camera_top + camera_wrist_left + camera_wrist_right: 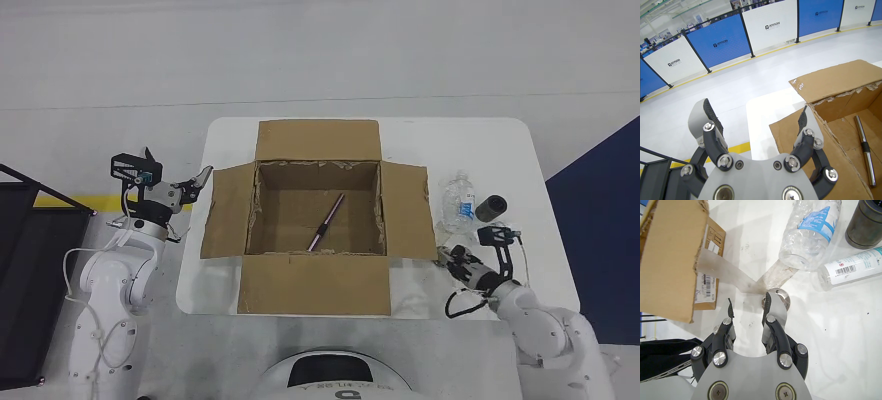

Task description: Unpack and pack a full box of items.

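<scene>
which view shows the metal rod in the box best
Left wrist view: the metal rod lies close, its dark middle band plain, on the cardboard box floor. The top view shows it whole but small, lying diagonally.

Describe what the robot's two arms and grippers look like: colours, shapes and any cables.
Both the left arm and right arm have rounded white shells; a thin dark cable loops beside the right one. The left gripper and right gripper match: a silver-grey metal base plate, black curved links joined by shiny round pins, and two pale grey fingers lined with black ribbed pads.
</scene>
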You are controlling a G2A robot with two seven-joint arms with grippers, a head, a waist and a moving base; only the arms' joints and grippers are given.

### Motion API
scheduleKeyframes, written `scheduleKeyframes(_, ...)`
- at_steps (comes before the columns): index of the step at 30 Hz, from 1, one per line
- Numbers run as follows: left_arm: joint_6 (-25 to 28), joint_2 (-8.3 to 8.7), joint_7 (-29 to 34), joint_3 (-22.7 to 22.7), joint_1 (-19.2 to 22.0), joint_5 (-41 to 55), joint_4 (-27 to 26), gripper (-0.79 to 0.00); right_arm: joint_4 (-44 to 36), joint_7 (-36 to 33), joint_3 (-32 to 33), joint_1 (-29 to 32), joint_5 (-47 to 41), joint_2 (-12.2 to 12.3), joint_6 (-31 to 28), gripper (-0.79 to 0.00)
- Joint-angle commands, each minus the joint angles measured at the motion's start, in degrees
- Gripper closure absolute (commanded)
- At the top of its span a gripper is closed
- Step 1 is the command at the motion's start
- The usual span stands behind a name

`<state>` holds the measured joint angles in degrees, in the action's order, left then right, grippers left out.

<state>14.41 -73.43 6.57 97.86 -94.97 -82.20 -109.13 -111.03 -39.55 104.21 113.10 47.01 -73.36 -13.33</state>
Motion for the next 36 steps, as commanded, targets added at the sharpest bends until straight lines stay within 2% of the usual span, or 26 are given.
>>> scheduleKeyframes(1,0.0,0.00,0.0,0.0,0.0,0.0,0.0,-0.785,0.2,1.3,-1.2,-0.1,3.4,0.0,1.9,-0.360)
scheduleKeyframes(7,0.0,0.00,0.0,0.0,0.0,0.0,0.0,-0.785,-1.1,5.5,-4.9,0.4,14.1,-0.2,10.7,-0.363)
scheduleKeyframes(11,0.0,0.00,0.0,0.0,0.0,0.0,0.0,-0.785,-2.6,6.6,-6.8,1.3,19.4,-0.3,14.3,-0.357)
scheduleKeyframes(16,0.0,0.00,0.0,0.0,0.0,0.0,0.0,-0.785,-3.5,4.5,-9.6,1.0,23.6,-0.3,15.7,-0.332)
scheduleKeyframes(21,0.0,0.00,0.0,0.0,0.0,0.0,0.0,-0.785,-3.4,3.4,-11.8,-0.5,25.2,-0.4,16.9,-0.360)
scheduleKeyframes(28,0.0,0.00,0.0,0.0,0.0,0.0,0.0,-0.785,-2.1,-0.2,-14.2,-2.6,29.7,-0.4,18.8,-0.342)
scheduleKeyframes(30,0.0,0.00,0.0,0.0,0.0,0.0,0.0,-0.785,-1.9,-1.4,-14.8,-3.2,31.1,-0.4,19.1,-0.299)
scheduleKeyframes(33,0.0,0.00,0.0,0.0,0.0,0.0,0.0,-0.785,-1.8,-2.4,-15.5,-3.6,32.5,-0.4,19.7,-0.139)
scheduleKeyframes(34,0.0,0.00,0.0,0.0,0.0,0.0,0.0,-0.785,-1.8,-2.6,-15.7,-3.7,32.9,-0.4,20.0,-0.037)
scheduleKeyframes(35,0.0,0.00,0.0,0.0,0.0,0.0,0.0,-0.785,-1.9,-2.8,-15.8,-3.7,33.3,-0.4,20.4,0.000)
scheduleKeyframes(36,0.0,0.00,0.0,0.0,0.0,0.0,0.0,-0.785,-1.9,-3.1,-15.9,-3.7,33.7,-0.4,20.9,0.000)
